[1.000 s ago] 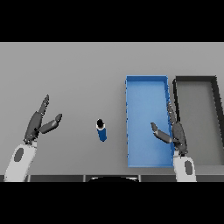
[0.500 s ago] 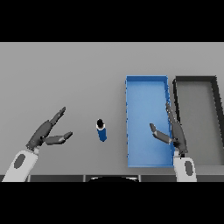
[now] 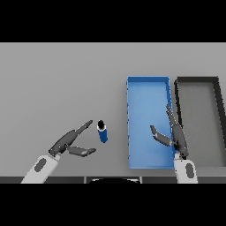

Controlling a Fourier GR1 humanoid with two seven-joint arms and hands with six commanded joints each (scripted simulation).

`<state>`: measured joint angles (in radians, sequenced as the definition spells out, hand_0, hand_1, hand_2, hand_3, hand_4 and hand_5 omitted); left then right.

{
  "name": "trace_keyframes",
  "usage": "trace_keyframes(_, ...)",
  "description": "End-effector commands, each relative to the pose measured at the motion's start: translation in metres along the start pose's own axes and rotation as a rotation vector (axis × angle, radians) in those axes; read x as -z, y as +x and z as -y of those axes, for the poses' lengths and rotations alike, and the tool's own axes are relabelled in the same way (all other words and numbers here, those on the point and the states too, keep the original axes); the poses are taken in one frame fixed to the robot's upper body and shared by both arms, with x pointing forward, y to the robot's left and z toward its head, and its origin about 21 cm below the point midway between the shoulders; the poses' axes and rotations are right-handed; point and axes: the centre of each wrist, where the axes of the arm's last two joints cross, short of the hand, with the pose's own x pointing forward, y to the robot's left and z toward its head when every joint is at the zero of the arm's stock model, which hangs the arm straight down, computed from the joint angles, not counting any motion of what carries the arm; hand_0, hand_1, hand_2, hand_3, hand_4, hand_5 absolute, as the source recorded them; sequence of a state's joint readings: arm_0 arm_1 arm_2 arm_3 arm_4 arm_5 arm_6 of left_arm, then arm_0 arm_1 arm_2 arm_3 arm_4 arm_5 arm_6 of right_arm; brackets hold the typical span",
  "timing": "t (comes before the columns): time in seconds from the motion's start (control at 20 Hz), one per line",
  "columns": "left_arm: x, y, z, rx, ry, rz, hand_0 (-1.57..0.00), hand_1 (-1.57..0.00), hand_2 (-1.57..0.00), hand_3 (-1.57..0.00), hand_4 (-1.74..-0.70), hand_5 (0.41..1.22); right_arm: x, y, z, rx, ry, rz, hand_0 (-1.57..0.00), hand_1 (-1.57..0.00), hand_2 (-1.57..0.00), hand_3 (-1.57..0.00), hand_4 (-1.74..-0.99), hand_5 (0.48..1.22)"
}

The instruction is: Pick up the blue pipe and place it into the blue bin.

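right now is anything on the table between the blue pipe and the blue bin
No. In the head view, only bare grey table separates the blue pipe from the blue bin.

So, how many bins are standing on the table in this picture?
2. The blue bin stands right of the middle, and the dark grey bin stands beside it, further right. Neither is hidden, though the right hand overlaps the blue one.

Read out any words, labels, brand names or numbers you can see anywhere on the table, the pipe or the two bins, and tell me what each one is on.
None: no text shows.
Blue pipe: plain blue with a dark cap, unmarked.
Blue bin: plain.
Dark bin: plain.
Grey table: bare of print.
Left hand and right hand: no markings seen.
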<state>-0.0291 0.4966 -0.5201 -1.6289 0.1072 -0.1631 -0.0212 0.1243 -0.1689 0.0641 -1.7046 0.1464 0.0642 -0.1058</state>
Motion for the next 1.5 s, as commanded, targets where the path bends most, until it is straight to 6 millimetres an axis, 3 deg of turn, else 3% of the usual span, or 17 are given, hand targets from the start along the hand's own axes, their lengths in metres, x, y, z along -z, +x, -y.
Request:
trace_keyframes(0.0,0.005,-0.003,0.0,0.005,-0.002,0.007,0.0,0.0,0.0,0.0,-1.15,0.452,0.002,-0.001,-0.001,0.004,-0.003,-0.005,0.0,0.0,0.0,0.0,-1.218,0.627)
trace_keyframes(0.15,0.023,-0.007,0.02,-0.01,-0.008,0.043,0.0,0.0,0.0,0.0,-1.16,0.46,-0.001,0.0,0.001,0.001,-0.007,-0.001,0.0,0.0,0.0,0.0,-1.211,0.622)
trace_keyframes(0.45,0.059,-0.007,0.03,-0.01,-0.007,0.043,0.0,0.0,0.0,0.0,-1.1,0.448,-0.001,0.0,0.003,-0.003,-0.011,0.003,0.0,0.0,0.0,0.0,-1.215,0.637)
trace_keyframes(0.65,0.07,-0.009,0.045,-0.005,-0.023,0.043,0.0,0.0,0.0,0.0,-1.06,0.42,-0.001,0.0,0.007,-0.013,-0.021,0.007,0.0,0.0,0.0,0.0,-1.214,0.645)
trace_keyframes(0.8,0.076,-0.01,0.05,-0.04,-0.02,0.077,0.0,0.0,0.0,0.0,-1.11,0.463,-0.007,-0.003,0.008,-0.015,-0.023,0.005,0.0,0.0,0.0,0.0,-1.207,0.65)
trace_keyframes(0.9,0.08,-0.011,0.056,-0.103,-0.012,0.098,0.0,-0.04,-0.15,-0.12,-1.19,0.55,-0.009,-0.004,0.007,-0.016,-0.023,0.008,0.0,0.0,0.0,0.0,-1.213,0.655)
trace_keyframes(0.95,0.08,-0.01,0.054,-0.132,-0.008,0.116,-0.01,-0.16,-0.31,-0.28,-1.24,0.613,-0.008,-0.001,0.009,-0.012,-0.018,0.022,0.0,0.0,0.0,0.0,-1.217,0.655)
trace_keyframes(1.0,0.083,-0.011,0.058,-0.168,-0.005,0.121,-0.12,-0.32,-0.49,-0.53,-1.28,0.735,-0.009,-0.002,0.008,-0.013,-0.017,0.017,0.0,0.0,0.0,0.0,-1.22,0.656)
trace_keyframes(1.05,0.083,-0.013,0.061,-0.185,0.0,0.126,-0.36,-0.55,-0.69,-0.74,-1.37,0.832,-0.009,0.0,0.01,-0.01,-0.021,0.025,0.0,0.0,0.0,0.0,-1.22,0.656)
trace_keyframes(1.15,0.085,-0.008,0.064,-0.191,-0.001,0.119,-0.8,-0.92,-1.01,-1.03,-1.5,0.972,-0.002,0.0,0.006,-0.008,-0.018,0.006,0.0,0.0,0.0,0.0,-1.224,0.658)
trace_keyframes(1.25,0.084,-0.005,0.067,-0.188,-0.011,0.141,-1.07,-1.15,-1.21,-1.19,-1.58,1.062,-0.003,-0.002,0.004,0.003,-0.014,0.002,0.0,0.0,0.0,0.0,-1.233,0.66)
trace_keyframes(1.45,0.086,0.001,0.076,-0.153,0.001,0.199,-1.37,-1.4,-1.42,-1.42,-1.5,1.156,0.0,0.0,0.006,0.009,-0.003,0.0,0.0,0.0,0.0,0.0,-1.221,0.638)
